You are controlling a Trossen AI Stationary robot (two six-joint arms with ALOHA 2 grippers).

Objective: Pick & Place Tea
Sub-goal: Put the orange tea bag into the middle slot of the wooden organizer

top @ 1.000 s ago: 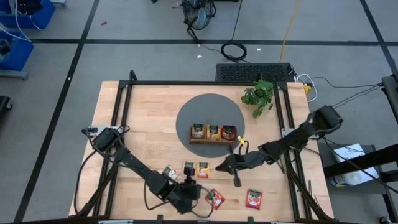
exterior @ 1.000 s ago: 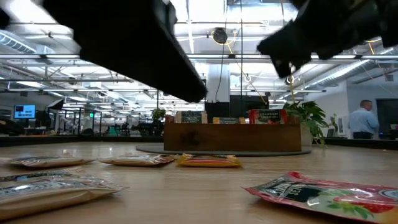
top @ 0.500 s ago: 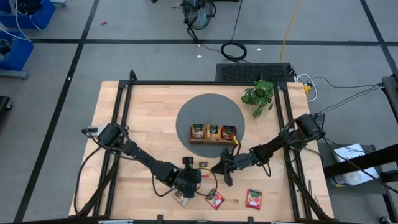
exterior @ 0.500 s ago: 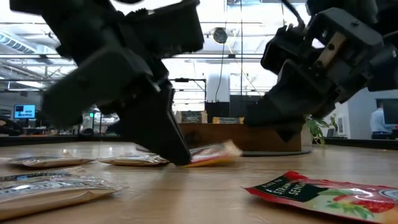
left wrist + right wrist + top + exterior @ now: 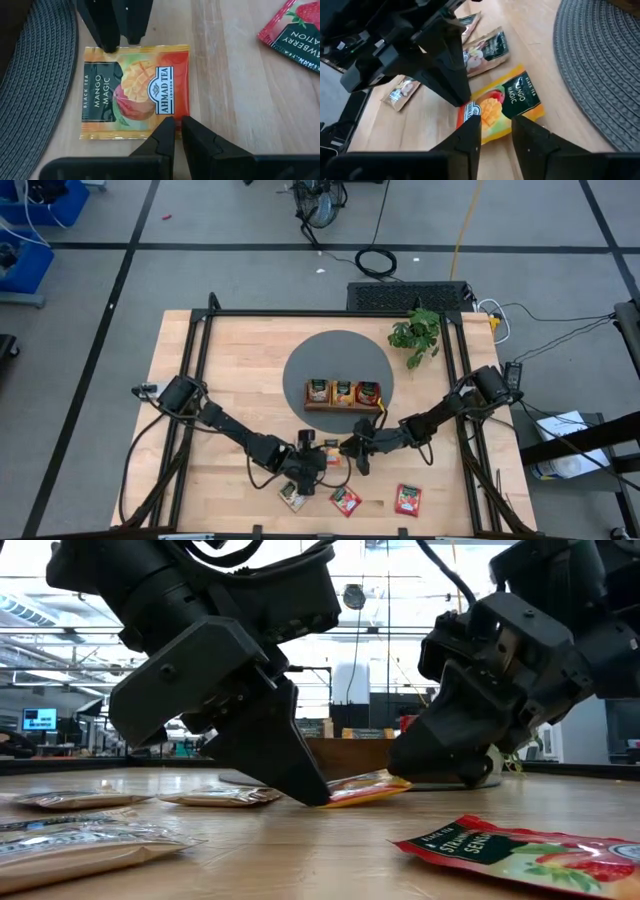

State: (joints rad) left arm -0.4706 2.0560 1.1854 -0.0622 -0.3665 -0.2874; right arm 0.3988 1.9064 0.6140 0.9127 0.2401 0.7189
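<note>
Orange mango tea bag [image 5: 136, 91] flat-ish on wood just beside the round grey mat [image 5: 337, 380], one edge lifted in the low view. Left gripper [image 5: 174, 131] nearly pressed together, pinching the bag's red edge. Right gripper [image 5: 496, 131] at the bag's opposite side, fingers [image 5: 469, 132] spread with a clear gap, tips at the bag's edge. Wooden tray [image 5: 343, 393] on the mat, holding three bags. Red strawberry bag [image 5: 510, 849] near the mango bag, away from the mat. Cream bags [image 5: 487, 47] beyond the mango bag.

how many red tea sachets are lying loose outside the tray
2. One red sachet lies near the front edge; the other red sachet lies to its right. More may be hidden under the arms.
</note>
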